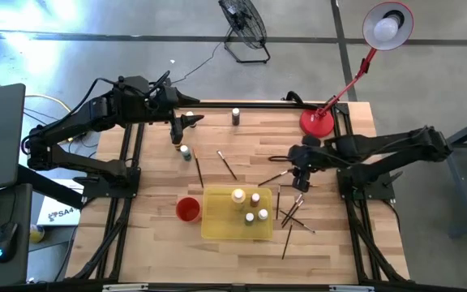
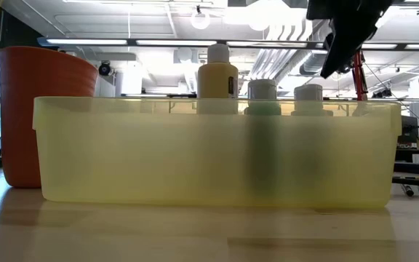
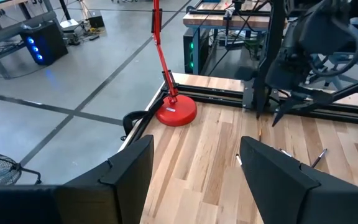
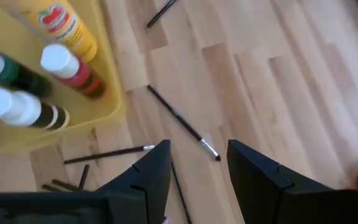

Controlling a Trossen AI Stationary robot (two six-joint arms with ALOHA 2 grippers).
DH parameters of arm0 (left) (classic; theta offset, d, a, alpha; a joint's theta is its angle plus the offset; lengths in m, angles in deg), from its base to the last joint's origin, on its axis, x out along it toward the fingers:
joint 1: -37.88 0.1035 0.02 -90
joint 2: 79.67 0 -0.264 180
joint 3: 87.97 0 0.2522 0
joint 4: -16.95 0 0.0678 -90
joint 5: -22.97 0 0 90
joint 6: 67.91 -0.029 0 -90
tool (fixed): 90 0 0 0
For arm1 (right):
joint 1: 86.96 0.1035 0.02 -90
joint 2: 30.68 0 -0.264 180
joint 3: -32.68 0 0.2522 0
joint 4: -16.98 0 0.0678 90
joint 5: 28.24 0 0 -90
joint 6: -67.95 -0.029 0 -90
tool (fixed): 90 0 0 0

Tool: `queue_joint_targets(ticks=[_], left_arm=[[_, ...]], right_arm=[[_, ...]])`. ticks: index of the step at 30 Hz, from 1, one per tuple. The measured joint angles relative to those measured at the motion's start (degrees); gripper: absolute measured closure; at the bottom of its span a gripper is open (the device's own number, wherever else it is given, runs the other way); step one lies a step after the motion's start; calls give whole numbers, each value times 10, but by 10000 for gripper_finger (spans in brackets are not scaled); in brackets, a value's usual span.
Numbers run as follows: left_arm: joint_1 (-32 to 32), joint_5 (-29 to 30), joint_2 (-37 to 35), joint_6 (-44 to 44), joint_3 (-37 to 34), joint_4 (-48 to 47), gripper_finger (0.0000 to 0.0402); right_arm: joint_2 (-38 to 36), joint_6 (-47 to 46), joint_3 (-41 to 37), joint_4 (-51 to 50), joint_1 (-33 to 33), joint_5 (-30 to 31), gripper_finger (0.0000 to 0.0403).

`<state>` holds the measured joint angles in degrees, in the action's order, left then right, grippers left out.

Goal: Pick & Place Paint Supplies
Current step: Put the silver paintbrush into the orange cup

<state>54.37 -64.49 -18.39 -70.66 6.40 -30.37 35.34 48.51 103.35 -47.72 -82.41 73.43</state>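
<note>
1. My right gripper (image 4: 194,180) hangs over bare wood just beside the yellow tray (image 1: 217,229), on its right-hand side; the fingers stand apart and hold nothing.
2. Nearest target, in my judgement: a thin paintbrush (image 4: 182,122) lying flat on the table (image 1: 152,186) just ahead of my fingertips. Its long axis runs diagonally across the plank grain, bristle end nearest me.
3. A second paintbrush (image 4: 107,154) lies close to the tray wall, roughly crosswise to the first.
4. Four paint bottles (image 1: 248,206) already stand in the tray.
5. My right wrist points steeply down.
6. My left gripper (image 1: 178,130) waits at the far left of the table, fingers apart, empty; loose bottles sit near it.
7. The right arm is clearly nearer the brushes.
</note>
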Motion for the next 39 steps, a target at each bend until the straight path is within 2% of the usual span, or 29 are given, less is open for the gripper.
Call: queue_joint_targets(ticks=[8,17,30,39], left_arm=[[0,0,0,0,0,0,170],[0,0,0,0,0,0,170],[0,0,0,1,0,0,170],[0,0,0,1,0,-13,170]], right_arm=[[11,83,-35,19,-46,-65,254],[99,196,-54,16,-102,-118,254],[224,360,-54,40,-146,-119,254],[262,405,-54,74,-182,-147,254]])
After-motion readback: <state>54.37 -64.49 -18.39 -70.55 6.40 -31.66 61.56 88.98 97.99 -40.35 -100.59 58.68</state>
